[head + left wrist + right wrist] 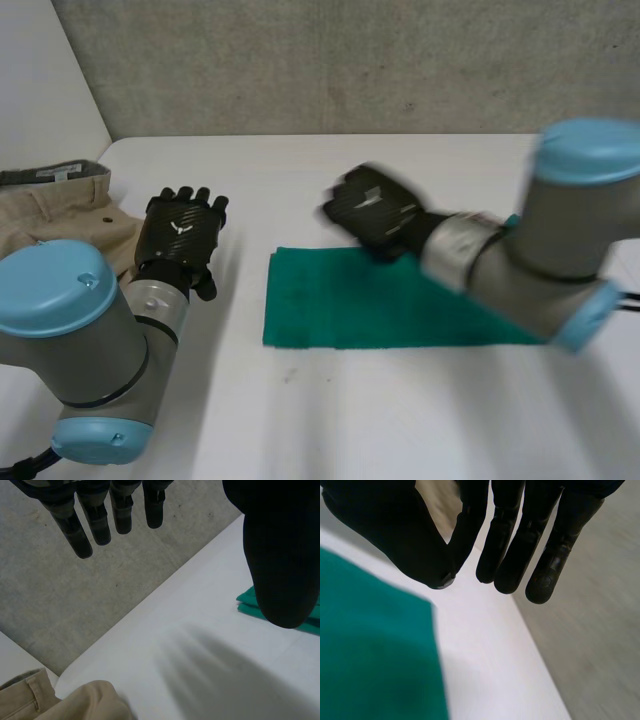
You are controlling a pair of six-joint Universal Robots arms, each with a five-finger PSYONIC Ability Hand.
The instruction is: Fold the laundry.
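Observation:
A green cloth (370, 310) lies folded into a flat rectangle on the white table (400, 420), right of the middle. My right hand (375, 210) hovers over the cloth's far edge, in motion. In the right wrist view this hand (420, 545) has its thumb drawn in against its fingers with nothing between them, above a corner of the green cloth (370, 645). My left hand (180, 230) hovers over bare table to the left of the cloth, with its fingers (82, 535) straight and spread. A bit of the green cloth (246, 602) peeks out behind its thumb.
Beige trousers (60, 215) lie in a heap at the table's far left corner, just left of my left hand; in the bottom left corner of the left wrist view the trousers (85, 702) show. A concrete wall (350, 60) stands behind the table's far edge.

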